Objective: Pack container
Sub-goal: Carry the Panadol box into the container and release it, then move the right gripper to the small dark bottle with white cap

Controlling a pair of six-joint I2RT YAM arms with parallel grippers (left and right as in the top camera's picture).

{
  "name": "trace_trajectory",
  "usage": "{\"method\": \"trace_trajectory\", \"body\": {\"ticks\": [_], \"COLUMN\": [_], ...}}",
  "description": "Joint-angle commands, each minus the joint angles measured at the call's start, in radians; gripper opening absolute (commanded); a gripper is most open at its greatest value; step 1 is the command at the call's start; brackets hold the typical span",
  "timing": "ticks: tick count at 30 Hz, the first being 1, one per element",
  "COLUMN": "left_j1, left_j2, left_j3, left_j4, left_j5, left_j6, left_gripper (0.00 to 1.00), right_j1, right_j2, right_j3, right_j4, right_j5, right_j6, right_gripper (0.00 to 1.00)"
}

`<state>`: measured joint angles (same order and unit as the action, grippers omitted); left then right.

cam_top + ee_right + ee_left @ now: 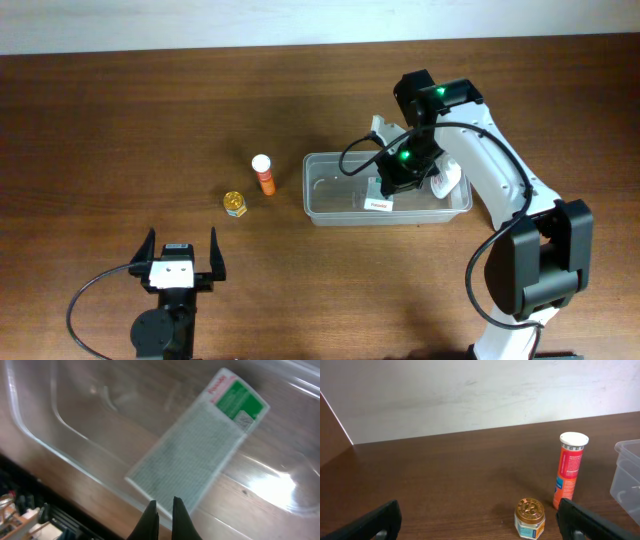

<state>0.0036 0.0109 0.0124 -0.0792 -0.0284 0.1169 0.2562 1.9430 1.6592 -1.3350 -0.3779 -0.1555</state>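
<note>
A: Entry 1, far left?
B: Left gripper, jaws wide apart, holding nothing.
A: Entries 2 and 3?
B: 1 gold-lidded jar; 1 orange tube, white-capped. Both stood upright, near each other.
A: The container?
B: It sat right of the tube. 1 white-and-green box lay inside. The right gripper hung over it, jaws together, empty.

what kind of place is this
Probably a robotics lab bench, not a home: a left arm and right arm at a wooden table, a plain white wall behind, and a few practice items: a clear container, an orange tube, a small jar.
</note>
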Motion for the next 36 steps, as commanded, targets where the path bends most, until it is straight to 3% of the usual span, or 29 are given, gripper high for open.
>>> {"method": "trace_trajectory", "body": {"ticks": [1,11,17,19,22,27,33,36], "left_j1": [0.006,0.006,0.006,0.006,0.006,0.006,0.006,0.006], "left_j2": [-0.006,-0.006,-0.006,-0.006,-0.006,-0.006,-0.006,-0.006], "left_j3": [-0.003,-0.003,-0.003,-0.003,-0.003,-0.003,-0.003,-0.003], "left_j4": [-0.004,-0.004,-0.004,-0.004,-0.004,-0.004,-0.004,-0.004], "left_j5": [0.011,0.011,0.010,0.011,0.011,0.011,0.011,0.011], "left_j6": [0.016,0.016,0.016,0.016,0.016,0.016,0.016,0.016], "left_gripper": [0.99,0.99,0.99,0.99,0.99,0.99,0.99,0.99], "right_j1": [0.006,0.003,-0.001,-0.017,-0.070,-0.232,-0.430,-0.550], "right_j2": [-0.006,-0.007,-0.009,-0.009,-0.015,-0.089,-0.209,-0.293], "right_j3": [-0.007,0.015,0.228,0.367,0.523,0.556,0.429,0.264], "right_j4": [0.037,0.001,-0.183,-0.287,-0.364,-0.364,-0.364,-0.364], "right_j5": [-0.115,-0.082,-0.066,0.054,0.231,0.322,0.322,0.280], "right_j6": [0.007,0.007,-0.024,-0.022,0.034,0.064,0.069,0.093], "right_gripper": [0.04,0.04,0.12,0.17,0.25,0.78,0.82,0.85]}}
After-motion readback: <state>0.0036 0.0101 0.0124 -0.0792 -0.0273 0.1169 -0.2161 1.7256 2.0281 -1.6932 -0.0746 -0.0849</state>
